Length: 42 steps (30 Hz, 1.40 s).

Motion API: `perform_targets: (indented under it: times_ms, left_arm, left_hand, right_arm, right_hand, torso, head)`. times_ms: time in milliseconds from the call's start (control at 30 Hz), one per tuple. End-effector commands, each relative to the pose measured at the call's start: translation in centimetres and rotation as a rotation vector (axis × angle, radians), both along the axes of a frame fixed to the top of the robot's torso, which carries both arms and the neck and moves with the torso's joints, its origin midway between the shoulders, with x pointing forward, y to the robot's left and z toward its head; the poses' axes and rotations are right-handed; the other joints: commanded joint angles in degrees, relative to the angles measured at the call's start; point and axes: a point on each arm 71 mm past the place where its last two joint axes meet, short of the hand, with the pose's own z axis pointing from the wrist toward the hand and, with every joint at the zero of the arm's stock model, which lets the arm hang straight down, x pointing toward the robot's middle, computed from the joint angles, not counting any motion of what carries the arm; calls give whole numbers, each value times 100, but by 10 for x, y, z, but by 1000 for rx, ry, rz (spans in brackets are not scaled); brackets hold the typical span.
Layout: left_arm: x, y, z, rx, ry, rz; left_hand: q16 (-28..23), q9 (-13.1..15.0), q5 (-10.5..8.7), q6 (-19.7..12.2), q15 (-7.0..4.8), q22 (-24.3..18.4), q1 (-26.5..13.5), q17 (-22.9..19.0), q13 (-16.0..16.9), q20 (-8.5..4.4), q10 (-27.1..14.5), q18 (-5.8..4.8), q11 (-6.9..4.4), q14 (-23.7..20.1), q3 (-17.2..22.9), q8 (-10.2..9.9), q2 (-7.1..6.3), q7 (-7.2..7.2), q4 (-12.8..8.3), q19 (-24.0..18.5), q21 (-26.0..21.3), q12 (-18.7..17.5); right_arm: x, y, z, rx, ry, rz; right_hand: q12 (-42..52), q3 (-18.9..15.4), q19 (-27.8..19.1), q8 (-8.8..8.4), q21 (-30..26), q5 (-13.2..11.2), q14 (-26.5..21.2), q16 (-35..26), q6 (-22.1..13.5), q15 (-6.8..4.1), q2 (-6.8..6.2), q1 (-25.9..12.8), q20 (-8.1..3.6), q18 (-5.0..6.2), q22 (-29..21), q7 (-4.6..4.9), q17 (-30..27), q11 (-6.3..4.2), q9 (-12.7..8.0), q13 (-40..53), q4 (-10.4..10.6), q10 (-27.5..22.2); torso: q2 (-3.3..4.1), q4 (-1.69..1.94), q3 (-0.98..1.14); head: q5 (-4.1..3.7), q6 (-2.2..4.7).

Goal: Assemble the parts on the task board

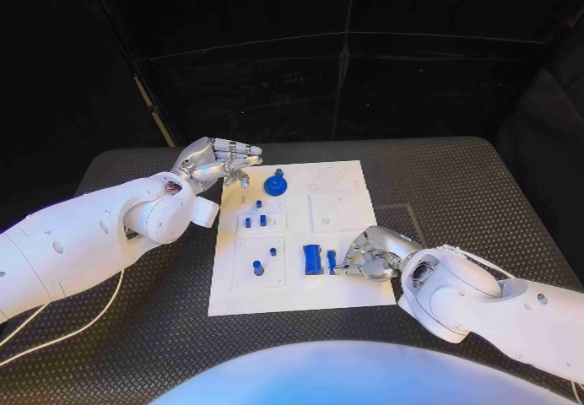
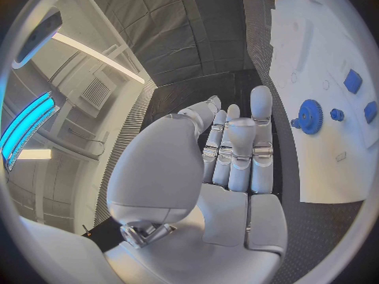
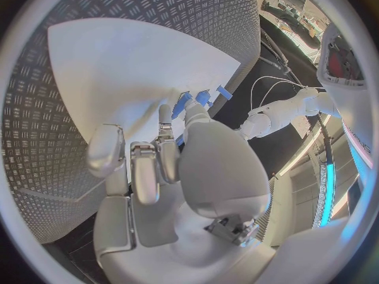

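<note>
On board (image 1: 347,291), right hand (image 1: 372,256) curled beside blue bars (image 1: 313,258), grip unclear. Near gear (image 1: 276,183), left hand (image 1: 223,164) open, empty.

White arms (image 1: 85,240), silver hands (image 1: 222,163), perhaps thin white cable (image 1: 73,325)

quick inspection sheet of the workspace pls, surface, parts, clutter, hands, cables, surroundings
surface: black table with a ribbed mat, white board in the middle
job's things: blue gear at the board's far end; small blue pegs mid-board; two blue bars at the near end
clutter: nothing seen
hands: left hand beside the gear, holding nothing, fingers apart; right hand curled beside the bars, grip unclear
cables: white cable on the table under the left arm
surroundings: dark curtain behind the table
</note>
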Motion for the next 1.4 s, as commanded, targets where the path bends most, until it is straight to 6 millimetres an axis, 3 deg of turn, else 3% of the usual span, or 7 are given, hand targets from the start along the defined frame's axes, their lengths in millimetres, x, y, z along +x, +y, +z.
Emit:
perform_targets:
  times_ms: [33,567,900,1067,1200,1300,1400]
  left_arm:
    - [0,-1,1,-9,-1,-10]
    - [0,-2,1,-9,2,-12]
    - [2,0,-1,-9,-3,1]
    - [5,3,-3,-48,4,38]
    - [8,8,-4,-85,-2,74]
    - [12,12,-6,-112,-10,110]
    - [18,17,-9,-138,-19,159]
  left_hand:
    - [-7,-10,-4,-35,-2,-5,2,-5,-9,0,-47,74,-8,-39,-21,28,54,23,-20,-23,-32,31]
    - [-7,-9,-2,-34,-1,-9,7,-9,-9,0,-50,74,-9,-40,-9,33,75,23,-20,-21,-39,38]
    - [-30,-10,-4,-39,1,-32,-1,-54,-10,1,-57,79,-6,-55,-12,34,72,24,-18,-32,-75,43]
    - [-786,-13,-8,-82,49,-150,-145,-1099,-9,38,-106,74,5,-673,-163,43,-7,28,53,-266,-305,90]
    - [-1495,-16,-11,-155,146,-485,-285,-1457,7,135,-142,58,40,-1432,-455,41,-61,23,164,-868,-877,169]
    - [-2572,-22,-22,-272,340,-1004,-314,-1963,-25,305,-259,9,141,-2022,-679,4,-58,29,243,-1615,-1639,119]
    - [-3663,-22,-7,-351,569,-1684,-255,-2448,-67,590,-328,-18,282,-2268,-890,-31,45,-33,305,-2321,-2467,-17]
  right_arm:
    - [1,2,-2,-7,5,6]
    - [3,6,-3,21,-9,14]
    - [13,-6,18,354,-12,-5]
    - [46,-21,30,602,-35,-63]
    - [78,-35,34,745,-60,-135]
    - [102,-41,35,824,-85,-175]
    - [123,-44,34,900,-106,-216]
  right_hand:
    - [17,-23,-14,1,-7,-40,591,9,39,18,29,19,-1,-54,11,-5,1383,-11,7,556,-4,37]
    - [23,-123,-26,16,-21,-65,588,3,51,9,31,72,-8,-49,-10,-13,1371,-20,22,560,-7,42]
    - [-500,-321,-452,-143,-504,100,448,-311,-264,91,79,130,51,87,-736,121,788,90,-22,178,55,-263]
    - [-3084,-397,-1793,-441,-2285,207,-280,-1999,-703,263,231,479,212,473,-2970,334,-1461,306,-133,-1746,-48,-1836]
    - [-4144,-413,-2053,-593,-2973,90,-1120,-4121,-792,385,339,762,349,459,-3394,453,-3595,407,-207,-2641,-113,-2504]
    - [-4944,-412,-2375,-703,-3603,-115,-1630,-5062,-833,578,435,934,508,414,-3775,560,-4069,574,-297,-3352,-111,-2957]
    - [-5679,-400,-2843,-897,-4420,-270,-2203,-6091,-805,830,500,1129,749,363,-4265,655,-4622,764,-486,-4280,-178,-3142]
  torso:
    - [-4,-5,1]
    - [-14,-14,10]
    - [-88,21,-14]
    - [-208,21,-50]
    - [-311,4,-93]
    - [-411,-9,-133]
    - [-495,-22,-154]
  head:
    - [-4,0]
    - [6,0]
    - [-65,0]
    - [-105,0]
    - [-126,0]
    - [-123,0]
    - [-106,155]
